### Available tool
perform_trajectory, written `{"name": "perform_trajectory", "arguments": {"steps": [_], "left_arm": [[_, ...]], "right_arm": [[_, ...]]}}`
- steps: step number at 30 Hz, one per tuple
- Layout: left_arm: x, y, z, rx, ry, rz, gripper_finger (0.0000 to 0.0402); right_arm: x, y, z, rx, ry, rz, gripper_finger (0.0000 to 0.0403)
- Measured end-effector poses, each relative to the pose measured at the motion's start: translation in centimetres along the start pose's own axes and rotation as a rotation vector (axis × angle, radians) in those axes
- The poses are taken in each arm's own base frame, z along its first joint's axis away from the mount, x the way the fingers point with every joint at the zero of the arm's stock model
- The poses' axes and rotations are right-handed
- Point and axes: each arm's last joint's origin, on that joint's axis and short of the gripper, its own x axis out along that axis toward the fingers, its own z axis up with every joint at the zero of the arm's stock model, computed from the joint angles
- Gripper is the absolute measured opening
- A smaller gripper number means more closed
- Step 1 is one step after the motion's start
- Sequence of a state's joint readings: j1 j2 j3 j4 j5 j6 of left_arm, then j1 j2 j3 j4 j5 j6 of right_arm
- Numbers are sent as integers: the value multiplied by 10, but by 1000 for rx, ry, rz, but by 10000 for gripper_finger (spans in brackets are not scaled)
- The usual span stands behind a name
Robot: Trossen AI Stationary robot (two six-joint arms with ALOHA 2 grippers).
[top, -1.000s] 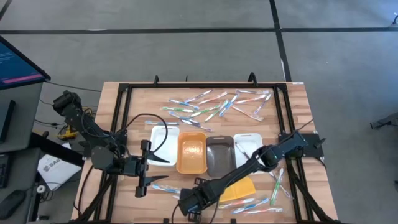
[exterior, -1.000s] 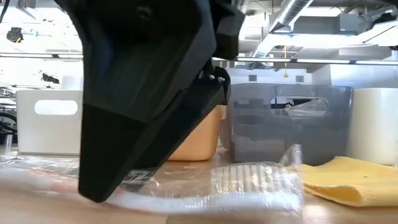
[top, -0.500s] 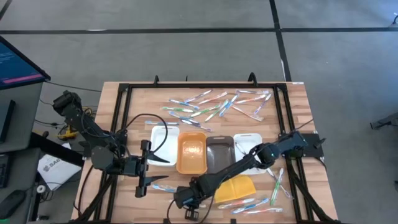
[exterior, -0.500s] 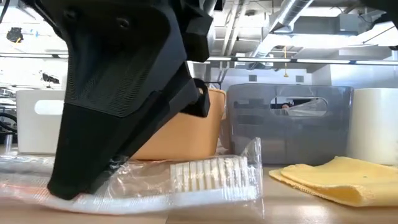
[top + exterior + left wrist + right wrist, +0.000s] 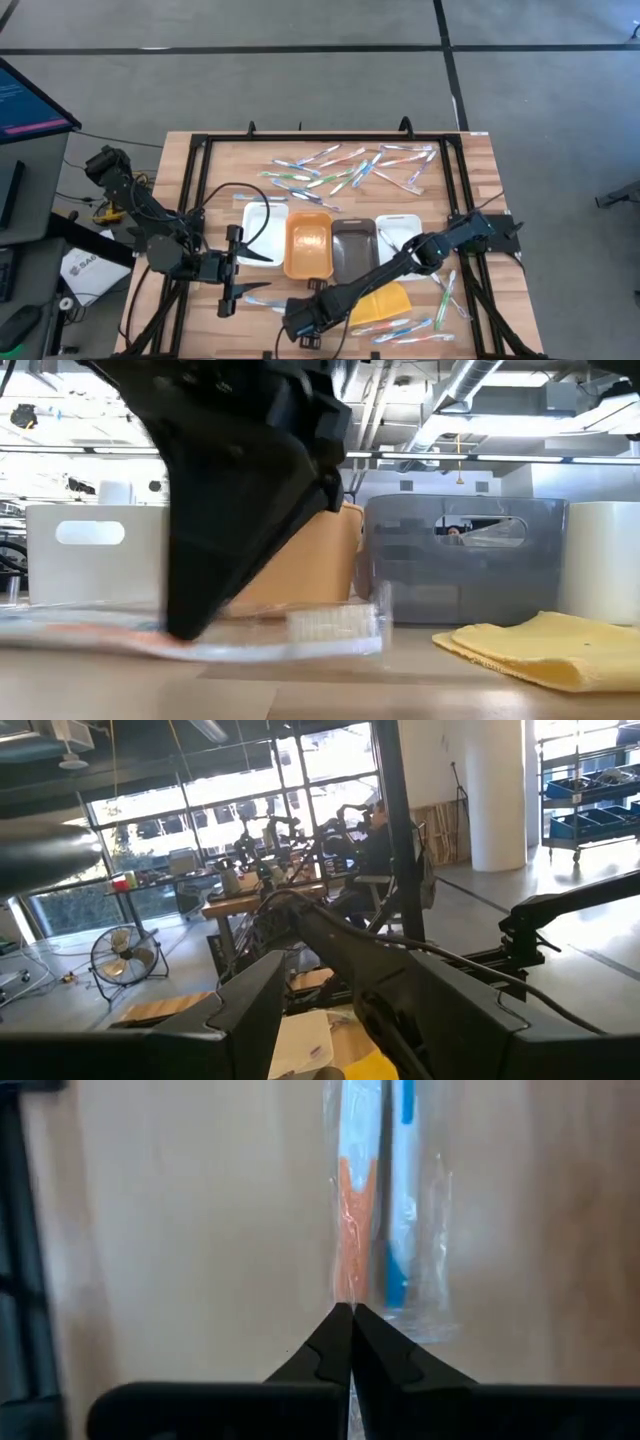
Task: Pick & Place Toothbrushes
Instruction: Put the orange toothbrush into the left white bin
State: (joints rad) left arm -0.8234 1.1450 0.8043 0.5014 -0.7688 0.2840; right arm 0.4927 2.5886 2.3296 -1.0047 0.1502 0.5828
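Many wrapped toothbrushes (image 5: 345, 168) lie scattered on the far part of the table, with more at the near right (image 5: 408, 326) and near left (image 5: 262, 298). My right gripper (image 5: 300, 322) reaches down near the table's front edge. It is shut at an orange-and-white toothbrush (image 5: 348, 1220) in a clear wrapper, whose bristle head (image 5: 335, 624) shows in the low view. A blue-and-white toothbrush (image 5: 398, 1230) lies right beside it. My left gripper (image 5: 227, 300) hangs open over the table's near left, level, with nothing between its fingers (image 5: 250, 1010). My right gripper pinches at most the thin wrapper, just by the orange part of the toothbrush's handle (image 5: 347, 1285), between its two fingertips. The fingers come steeply from above, slanting down. The toothbrush lies about level, low over the wood. I cannot tell whether it is clear of the table.
Four trays stand in a row mid-table: white (image 5: 262, 232), orange (image 5: 308, 262), grey (image 5: 352, 262) and white (image 5: 398, 228). A yellow pad (image 5: 388, 302) lies in front of them at the right. The black frame rails (image 5: 196, 180) run along the table's sides.
My right gripper has tipped more upright over the near-left toothbrushes. The wrapped toothbrush under it has slid toward the table's left, its bristle head moving left across the low view.
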Motion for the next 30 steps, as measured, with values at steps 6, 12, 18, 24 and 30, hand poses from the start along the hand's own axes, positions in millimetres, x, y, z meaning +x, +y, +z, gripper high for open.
{"name": "perform_trajectory", "arguments": {"steps": [6,12,18,24,30], "left_arm": [[0,0,0,0,0,0,205],[0,0,0,0,0,0,205],[0,0,0,1,-2,1,205],[0,0,1,15,-4,3,205],[0,0,0,15,-2,9,205]], "right_arm": [[-15,0,3,-13,-46,-20,0],[-36,5,5,-21,-86,-4,0],[-71,9,5,-64,-145,6,0],[-106,10,7,-87,-230,7,0],[-143,12,0,-104,-302,-39,0]]}}
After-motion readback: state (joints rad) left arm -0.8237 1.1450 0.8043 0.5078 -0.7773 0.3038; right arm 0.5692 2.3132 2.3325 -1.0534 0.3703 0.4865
